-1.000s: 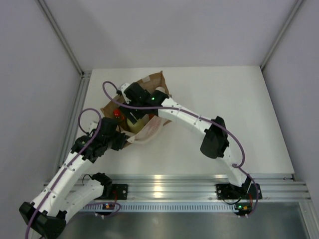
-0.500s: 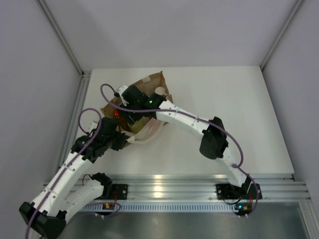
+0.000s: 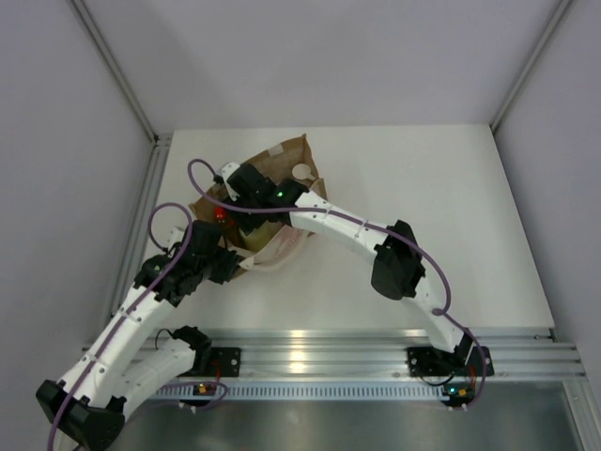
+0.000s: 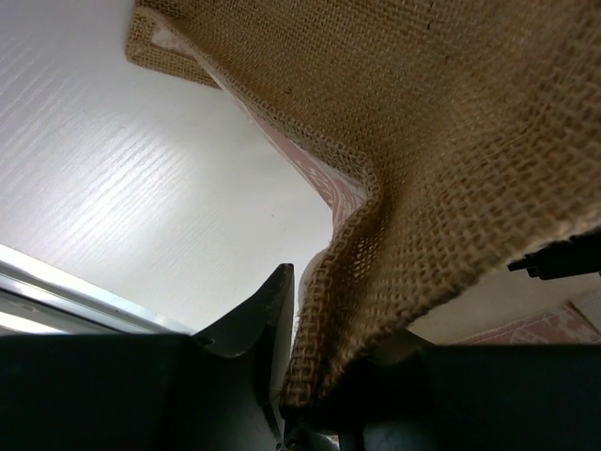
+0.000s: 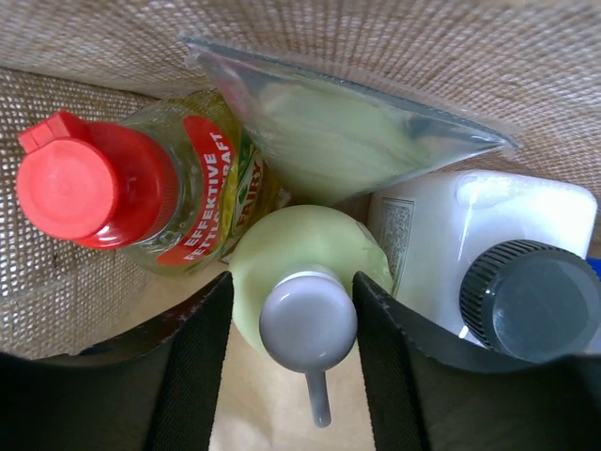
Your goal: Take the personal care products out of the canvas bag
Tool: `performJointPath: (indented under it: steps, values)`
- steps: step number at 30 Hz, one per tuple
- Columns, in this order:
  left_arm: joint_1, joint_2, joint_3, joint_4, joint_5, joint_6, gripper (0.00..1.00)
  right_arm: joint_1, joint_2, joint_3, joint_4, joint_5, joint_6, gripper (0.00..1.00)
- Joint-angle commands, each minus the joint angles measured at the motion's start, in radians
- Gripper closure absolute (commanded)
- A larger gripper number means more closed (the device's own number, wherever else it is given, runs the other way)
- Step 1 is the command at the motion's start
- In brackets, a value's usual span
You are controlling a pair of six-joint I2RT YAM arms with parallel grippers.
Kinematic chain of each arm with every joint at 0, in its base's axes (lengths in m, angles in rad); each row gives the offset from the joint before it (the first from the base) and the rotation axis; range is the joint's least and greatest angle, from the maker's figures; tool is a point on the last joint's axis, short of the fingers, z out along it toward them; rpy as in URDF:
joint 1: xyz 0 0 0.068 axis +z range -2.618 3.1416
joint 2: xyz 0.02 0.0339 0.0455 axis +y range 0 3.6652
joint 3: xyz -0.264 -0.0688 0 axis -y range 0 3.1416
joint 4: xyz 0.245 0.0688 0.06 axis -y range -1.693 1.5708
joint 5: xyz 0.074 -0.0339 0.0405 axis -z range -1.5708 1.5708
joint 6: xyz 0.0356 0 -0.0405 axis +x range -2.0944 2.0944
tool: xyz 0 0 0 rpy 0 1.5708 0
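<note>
The canvas bag [image 3: 286, 155] stands at the table's left, mouth up. My left gripper [image 3: 233, 264] is shut on its near rim; in the left wrist view the jute edge [image 4: 329, 310] is pinched in that gripper [image 4: 324, 362]. My right gripper [image 3: 246, 224] is inside the bag, open. In the right wrist view the gripper [image 5: 291, 287] straddles a pale yellow-green bottle [image 5: 310, 249] with a grey pump head. A yellow bottle with a red cap [image 5: 94, 183], a white bottle with a dark cap [image 5: 451, 221] and a pale green pouch [image 5: 338, 132] crowd around it.
The red cap [image 3: 221, 214] shows beside the right wrist. A small white round thing [image 3: 300, 172] rests on the bag's far side. An off-white handle [image 3: 282, 252] trails from the bag's mouth. A metal rail [image 3: 310, 352] runs along the near edge; a wall stands close on the left.
My right gripper has moved a little left and deeper into the bag, uncovering the small white round thing. The left arm has held still on the bag's rim.
</note>
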Motion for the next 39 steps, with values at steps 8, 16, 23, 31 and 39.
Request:
performJointPath:
  steps: [8,16,23,31,39]
  values:
    - [-0.002,0.013,0.032,-0.054,-0.020,0.024,0.74,0.014,-0.051,-0.049,0.056,0.021,0.034,0.81]
    - [-0.002,0.016,0.038,-0.054,-0.024,0.024,0.74,0.014,-0.120,-0.005,0.059,0.040,0.044,1.00]
    - [-0.002,0.013,0.034,-0.052,-0.029,0.019,0.74,0.014,-0.231,0.046,0.056,0.067,0.036,1.00]
    - [-0.001,0.013,0.043,-0.052,-0.053,0.013,0.74,0.011,-0.362,0.052,0.050,0.110,0.005,1.00]
    - [-0.001,0.013,0.043,-0.051,-0.053,0.008,0.74,-0.006,-0.444,0.159,-0.008,0.176,-0.019,1.00]
